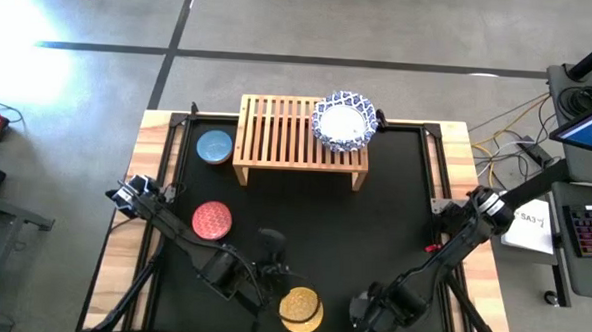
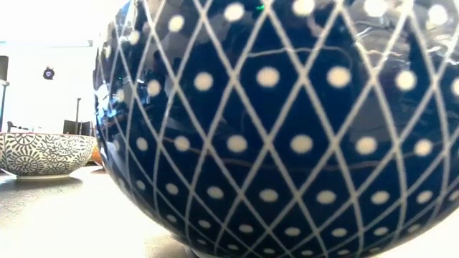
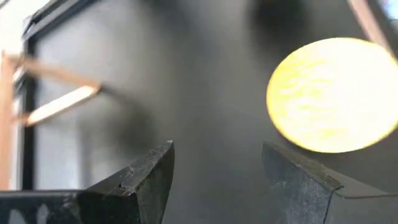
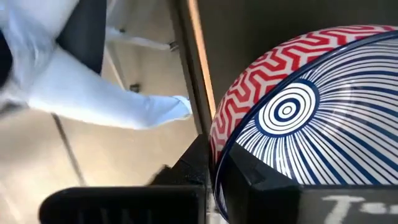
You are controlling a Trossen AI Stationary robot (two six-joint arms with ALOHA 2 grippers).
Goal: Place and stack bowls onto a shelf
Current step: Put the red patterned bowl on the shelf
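The light-wood slatted shelf (image 1: pixel 299 136) stands at the far middle, with a white, blue-rimmed bowl (image 1: pixel 344 122) on its right end. A blue bowl (image 1: pixel 215 146), a red bowl (image 1: pixel 212 220) and a yellow bowl (image 1: pixel 301 308) sit on the black mat. My left gripper (image 1: pixel 276 283) hangs open just left of the yellow bowl (image 3: pixel 329 93). My right gripper (image 1: pixel 362 311), at the near edge, is shut on a bowl with a red zigzag outside and blue rays inside (image 4: pixel 298 112). The high view does not show this bowl. My right gripper holds the zigzag bowl by its rim (image 4: pixel 219 149). One finger (image 4: pixel 261 180) lies inside on the blue-rayed face and the other (image 4: pixel 189 165) is outside against the red zigzag wall. The bowl sits tilted in the hold. Whether it is clear of the mat does not show.
In the low view a large dark-blue bowl with a white lattice and dots (image 2: pixel 287 122) stands right before the camera, and a grey-patterned bowl (image 2: pixel 43 154) rests on the mat farther left. A blurred light-blue shape (image 4: pixel 93 93) shows beyond the table's wooden edge (image 4: pixel 196 74).
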